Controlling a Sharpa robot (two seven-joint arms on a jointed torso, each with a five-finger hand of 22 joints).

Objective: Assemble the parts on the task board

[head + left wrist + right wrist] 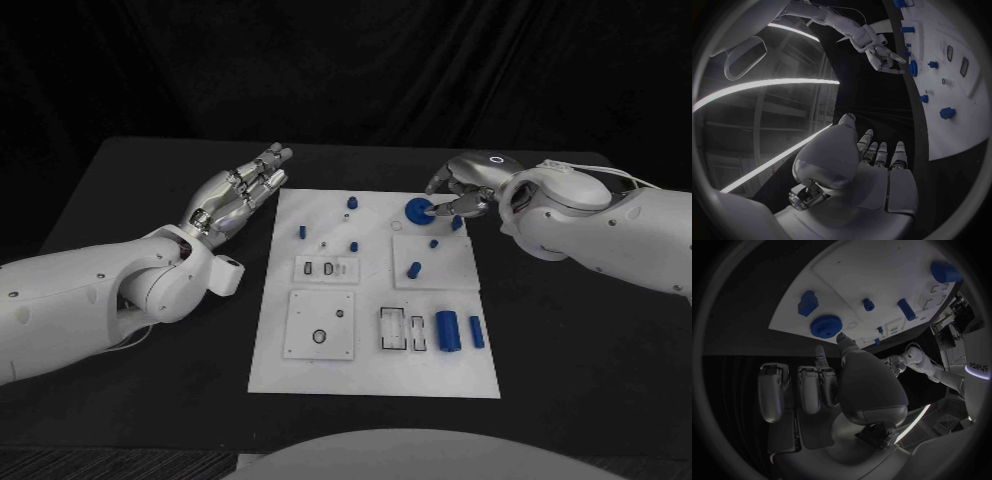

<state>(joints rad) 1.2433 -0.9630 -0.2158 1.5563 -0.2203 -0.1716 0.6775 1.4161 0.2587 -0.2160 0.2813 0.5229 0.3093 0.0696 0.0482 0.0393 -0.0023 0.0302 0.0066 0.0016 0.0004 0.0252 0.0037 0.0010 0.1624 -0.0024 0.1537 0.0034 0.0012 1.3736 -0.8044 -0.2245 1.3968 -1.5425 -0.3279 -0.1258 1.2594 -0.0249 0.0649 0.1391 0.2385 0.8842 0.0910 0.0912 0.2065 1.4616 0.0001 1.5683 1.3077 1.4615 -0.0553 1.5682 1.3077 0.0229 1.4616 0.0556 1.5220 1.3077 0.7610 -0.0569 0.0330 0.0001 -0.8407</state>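
The white task board (375, 375) lies mid-table with several small blue parts on it. My right hand (464, 190) reaches over the board's far right corner toward a round blue gear (415, 208) that lies on the board, not yet gripped. In the right wrist view the thumb tip (842, 339) touches the gear (825, 326), with a fingertip close beside it. My left hand (238, 195) hovers off the board's far left corner, fingers straight and apart, holding nothing. The left wrist view shows the right hand (882, 55) by the gear (912, 67).
Blue pegs stand at the board's far end (352, 202), (303, 231), and another lies on the raised right plate (414, 268). Two blue cylinders (447, 325), (477, 333) lie at the near right beside slotted plates (401, 328). Black table surrounds the board.
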